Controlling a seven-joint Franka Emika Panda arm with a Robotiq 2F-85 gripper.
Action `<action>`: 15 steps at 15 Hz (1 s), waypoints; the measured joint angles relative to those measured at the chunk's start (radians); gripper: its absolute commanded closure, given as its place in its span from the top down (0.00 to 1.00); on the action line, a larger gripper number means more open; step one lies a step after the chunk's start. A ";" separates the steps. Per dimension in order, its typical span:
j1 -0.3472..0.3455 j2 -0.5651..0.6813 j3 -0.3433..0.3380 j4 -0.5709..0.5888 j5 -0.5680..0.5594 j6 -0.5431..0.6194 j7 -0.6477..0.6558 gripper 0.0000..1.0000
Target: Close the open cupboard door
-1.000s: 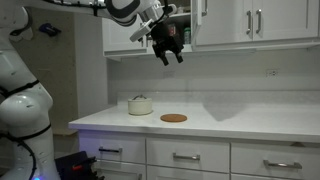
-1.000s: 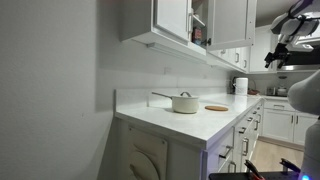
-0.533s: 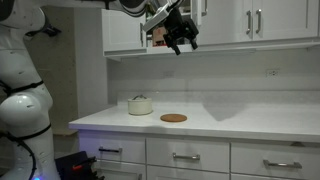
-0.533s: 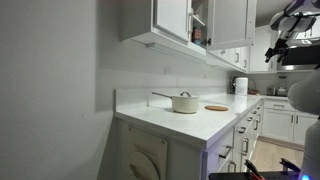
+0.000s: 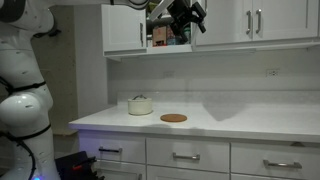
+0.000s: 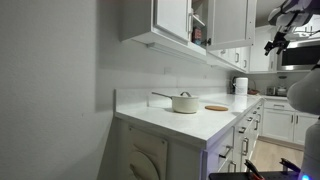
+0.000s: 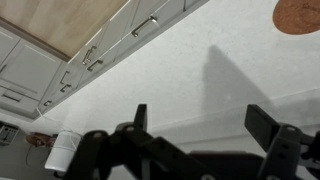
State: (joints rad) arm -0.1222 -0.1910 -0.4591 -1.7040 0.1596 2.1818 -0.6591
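The open cupboard door is a tall white upper door that stands swung out from the cabinet. In an exterior view it shows nearly edge-on, right of the open compartment with items on its shelves. My gripper is up at the top of that opening, just in front of the door's edge; whether it touches the door I cannot tell. It also shows at the far right in an exterior view. In the wrist view my gripper is open and empty, looking down on the white counter.
A white pot and a round brown coaster sit on the counter below. A closed white door is left of the opening, and two wider doors are to its right. Drawer fronts and a paper roll show in the wrist view.
My gripper has risen and moved right, from below the cabinet's bottom edge up to the top of the open compartment beside the door. The door itself has not visibly moved.
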 measured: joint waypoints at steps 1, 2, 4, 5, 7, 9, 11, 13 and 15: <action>-0.006 0.004 0.004 0.015 0.000 0.010 0.004 1.00; -0.011 0.007 0.007 0.028 0.002 0.027 0.015 1.00; -0.016 0.010 0.012 0.043 0.014 0.085 0.035 1.00; -0.017 0.011 0.015 0.044 0.023 0.127 0.042 1.00; -0.018 0.014 0.023 0.044 0.025 0.206 0.066 1.00; -0.019 0.021 0.032 0.044 0.025 0.280 0.094 1.00; -0.021 0.028 0.042 0.043 0.022 0.338 0.119 1.00; -0.027 0.034 0.052 0.043 0.017 0.384 0.140 1.00; -0.031 0.040 0.058 0.043 0.012 0.449 0.162 1.00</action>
State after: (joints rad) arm -0.1530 -0.1508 -0.4008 -1.6612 0.1717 2.6304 -0.4975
